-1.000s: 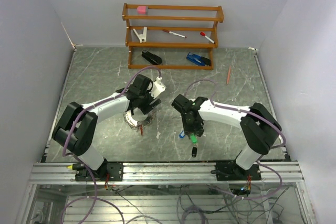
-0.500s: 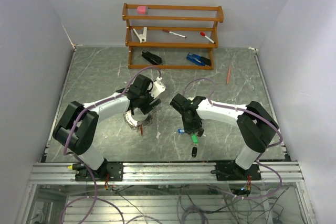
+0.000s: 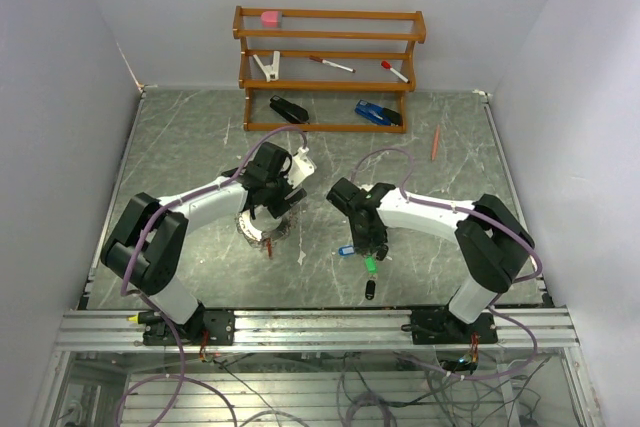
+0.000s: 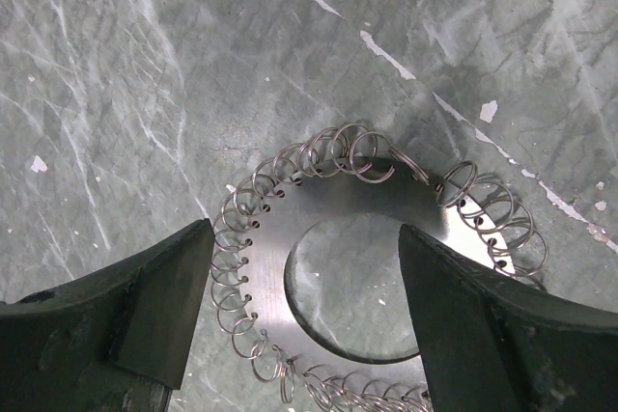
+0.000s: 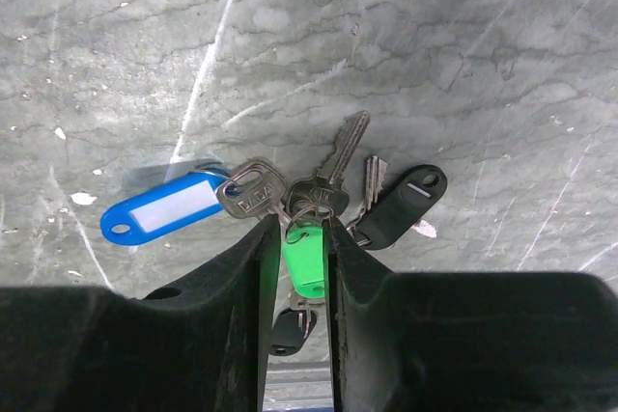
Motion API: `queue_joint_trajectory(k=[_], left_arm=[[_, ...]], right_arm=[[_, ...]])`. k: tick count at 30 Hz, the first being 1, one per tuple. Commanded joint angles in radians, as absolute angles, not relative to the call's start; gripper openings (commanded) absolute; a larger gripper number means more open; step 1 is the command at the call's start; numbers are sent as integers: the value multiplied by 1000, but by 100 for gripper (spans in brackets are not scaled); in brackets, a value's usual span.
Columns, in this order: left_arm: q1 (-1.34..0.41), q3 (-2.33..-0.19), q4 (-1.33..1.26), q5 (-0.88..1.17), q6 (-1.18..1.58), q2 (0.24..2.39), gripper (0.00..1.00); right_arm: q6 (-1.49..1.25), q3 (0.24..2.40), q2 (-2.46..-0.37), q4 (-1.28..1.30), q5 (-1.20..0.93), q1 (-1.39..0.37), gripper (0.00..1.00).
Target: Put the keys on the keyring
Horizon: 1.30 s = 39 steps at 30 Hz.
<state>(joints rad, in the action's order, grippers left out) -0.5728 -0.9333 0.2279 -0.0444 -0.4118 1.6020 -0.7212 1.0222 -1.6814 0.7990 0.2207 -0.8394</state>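
Observation:
The keys lie in a bunch on the table: a blue tag [image 5: 159, 210], a green tag [image 5: 307, 258], a black tag [image 5: 401, 205] and metal blades [image 5: 343, 151]. My right gripper [image 5: 302, 229] stands over them, its jaws closed narrowly on the green tag. In the top view the keys [image 3: 346, 250] lie partly hidden under that gripper [image 3: 368, 249]. The keyring [image 4: 266, 267] is a flat silvery disc with a hollow centre and wire loops around its rim. My left gripper [image 4: 304, 306] hovers open just above it, one finger on each side. From above, the keyring [image 3: 256, 231] shows partly under the left gripper [image 3: 266, 209].
A wooden rack [image 3: 328, 72] at the back holds a pink eraser [image 3: 271, 18], a white clip, two red-capped markers, a black stapler [image 3: 288, 109] and a blue one [image 3: 377, 113]. An orange pencil [image 3: 436, 142] lies at the right rear.
My right gripper has shifted slightly and narrowed its jaws onto the green tag; the blue tag now pokes out to its left. The left arm has stayed still.

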Motion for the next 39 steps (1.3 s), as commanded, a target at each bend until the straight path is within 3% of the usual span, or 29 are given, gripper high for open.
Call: queue_joint_trajectory(k=[1,10,17,27,39], left_arm=[[-573,-939,212,-57,-418,1598,88],[-573,-941,209,-60,-413,1598,88],[-574,-949,207,-49,-405,1611,88],[-534,-956,149,-117,-371,1550,85],[-512,-1025,517,369,-660,1554,75]], right_arm=[[-729,1006,-1654,786,232,-833,23],[-727,969,-1653,795,240,-822,16],[-735,982,-1626,834,278,-822,0],[-697,1027,-1471,833,303,-823,0],[-566,1006,-1348,604,109,-822,0]])
